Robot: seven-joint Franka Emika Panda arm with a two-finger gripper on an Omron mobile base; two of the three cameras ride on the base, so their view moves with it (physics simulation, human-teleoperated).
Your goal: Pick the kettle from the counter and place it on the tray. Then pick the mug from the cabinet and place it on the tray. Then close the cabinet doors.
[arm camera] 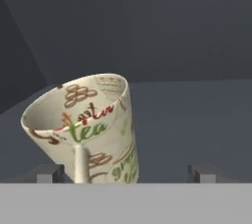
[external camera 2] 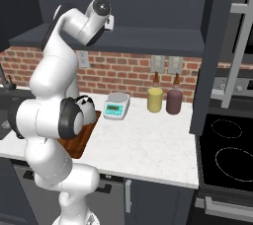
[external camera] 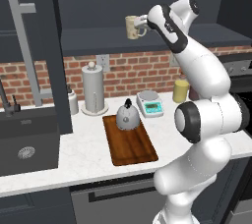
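Landmark: the tray [external camera: 132,145], a dark wooden board lying on the white marble tabletop [external camera: 88,156]. Nearest the base, the bare front half of the tray. On its far end stands the kettle [external camera: 127,116], upright, silver-grey with a dark knob; in the right base view the arm hides most of both. Beyond the tray's far right corner sits a flat kitchen scale [external camera: 150,103], and further right of it a yellow canister [external camera 2: 155,99] with a maroon canister [external camera 2: 174,101] just beside it, both against the brick wall. Behind the tray's far left corner rises a paper-towel holder [external camera: 93,90]. Left of the tray, a dark sink [external camera: 27,142] is set into the tabletop.

Above and behind the tray, the cabinet [external camera: 147,2] stands open, its doors [external camera: 34,51] swung outward. The mug [external camera: 132,27] stands on the shelf inside. The gripper [arm camera: 126,173] is at the mug, fingers [arm camera: 48,173] spread wide on either side of it, the handle facing the hand; contact cannot be determined.
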